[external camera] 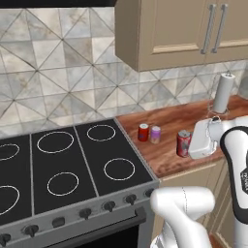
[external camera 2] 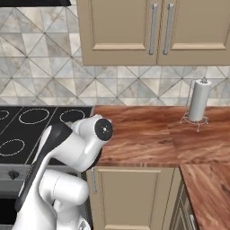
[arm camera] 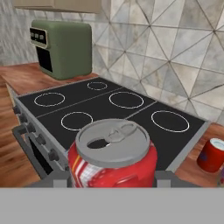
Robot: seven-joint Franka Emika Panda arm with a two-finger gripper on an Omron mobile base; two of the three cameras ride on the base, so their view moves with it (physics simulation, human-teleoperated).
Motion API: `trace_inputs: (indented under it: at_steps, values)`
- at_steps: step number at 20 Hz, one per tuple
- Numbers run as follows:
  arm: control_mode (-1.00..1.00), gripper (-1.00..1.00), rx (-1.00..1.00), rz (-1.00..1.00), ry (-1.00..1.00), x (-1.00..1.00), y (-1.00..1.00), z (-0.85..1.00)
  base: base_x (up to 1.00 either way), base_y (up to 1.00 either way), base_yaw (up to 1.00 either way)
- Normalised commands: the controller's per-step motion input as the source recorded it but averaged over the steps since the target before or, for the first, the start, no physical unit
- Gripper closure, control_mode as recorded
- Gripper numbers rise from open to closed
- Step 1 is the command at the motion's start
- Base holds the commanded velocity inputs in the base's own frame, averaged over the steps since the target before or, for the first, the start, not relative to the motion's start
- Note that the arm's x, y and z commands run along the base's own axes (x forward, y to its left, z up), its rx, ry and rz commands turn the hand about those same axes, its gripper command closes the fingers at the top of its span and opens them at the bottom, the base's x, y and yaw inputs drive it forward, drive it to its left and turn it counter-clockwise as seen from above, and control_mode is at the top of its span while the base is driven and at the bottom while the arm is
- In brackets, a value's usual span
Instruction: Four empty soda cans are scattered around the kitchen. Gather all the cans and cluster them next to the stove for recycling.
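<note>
Paper-towel roll upright on wood counter, near tiled backsplash. Beige wall cabinets above. Green appliance on far counter.

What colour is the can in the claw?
Red, with a silver top; clearest in the hand view.

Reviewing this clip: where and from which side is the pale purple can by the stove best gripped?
Grip the pale purple can across its round side wall at mid-height, probably from above or from the counter's front edge. It stands upright, but a red can sits close on its stove side, so the fingers should close front-to-back. The gripper is shut on another red can.
</note>
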Motion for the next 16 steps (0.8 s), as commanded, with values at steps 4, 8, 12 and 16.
trace_inputs:
  at_steps: [4,8,12,16]
  values:
    - [1.0,1.0,0.0,0.0,0.0,0.0,0.0,0.0,0.23,-0.28,0.15]
    - [1.0,1.0,0.0,0.0,0.0,0.0,0.0,0.0,0.19,-0.3,0.15]
    - [1.0,1.0,0.0,0.0,0.0,0.0,0.0,0.0,0.14,-0.32,0.15]
    - [1.0,1.0,0.0,0.0,0.0,0.0,0.0,0.0,0.13,-0.33,0.15]
